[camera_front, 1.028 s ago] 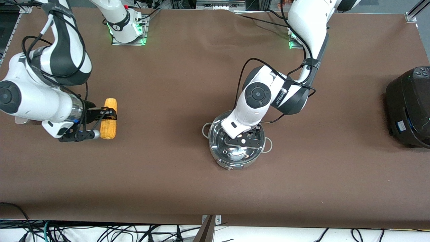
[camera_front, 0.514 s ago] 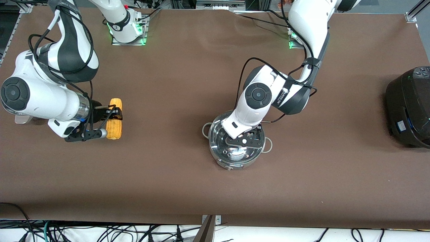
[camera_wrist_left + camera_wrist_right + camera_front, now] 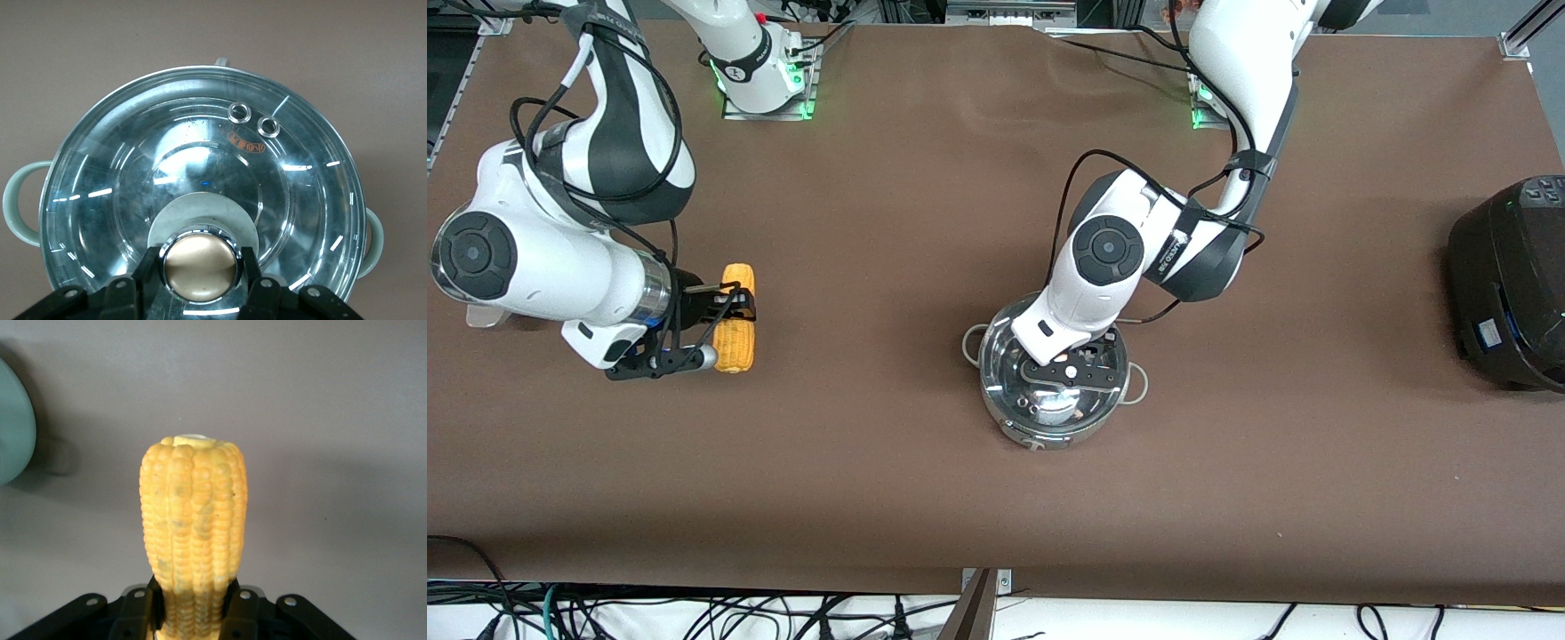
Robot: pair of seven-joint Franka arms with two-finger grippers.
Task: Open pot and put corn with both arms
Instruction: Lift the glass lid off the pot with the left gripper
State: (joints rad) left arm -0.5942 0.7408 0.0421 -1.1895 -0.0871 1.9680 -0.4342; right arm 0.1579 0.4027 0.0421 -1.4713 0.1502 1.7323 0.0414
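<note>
The steel pot stands mid-table with its glass lid seated on it. My left gripper is down on the lid, its fingers on either side of the tan knob, closing on it. My right gripper is shut on one end of the yellow corn and holds it well above the table, toward the right arm's end. In the right wrist view the corn sticks straight out from the gripper.
A big black cooker sits at the left arm's end of the table. A pale rounded thing shows under the right arm and at the edge of the right wrist view. Bare brown table lies between corn and pot.
My right gripper has carried the corn a little toward the pot. My left gripper has stayed on the lid's knob with only a slight shift; the lid has not moved.
</note>
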